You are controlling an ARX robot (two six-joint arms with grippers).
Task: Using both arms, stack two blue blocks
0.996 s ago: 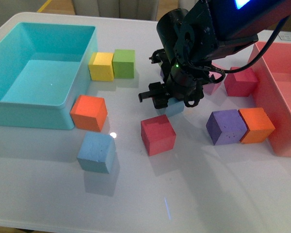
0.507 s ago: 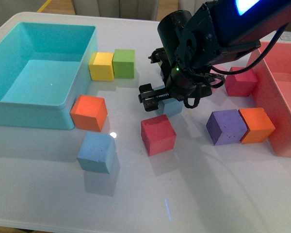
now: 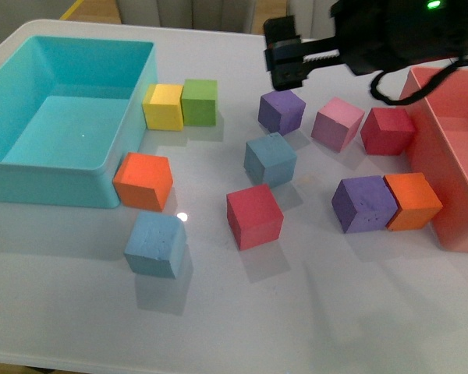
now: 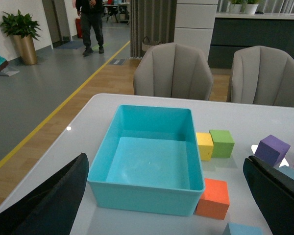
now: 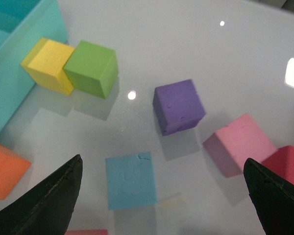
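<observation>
"While both blue blocks lay apart on the table, could anyone have called the stack begun?"

"No. The centre blue block sat in the middle of the front view and the lower-left blue block at the lower left. Each was flat on the table with nothing on top. I judged it the picking step, with no stacking yet."

"What of the tools?"

"The right tool hung at the upper middle of the front view, well above the blocks. Its own camera showed its fingers spread wide and empty, with the centre blue block on the table below. The left tool was spread and empty too, looking over the turquoise bin. The front view did not show that arm."

"So what did the next move call for?"

"As I read it, the right tool needed to drop over the centre blue block, one finger to each side, and close. The red block and the purple block stood near, so the fingers wanted a clean gap. The left tool seemed meant for the lower-left blue block, which lay near the orange block. After that, one block had to be set squarely on the other."
</observation>
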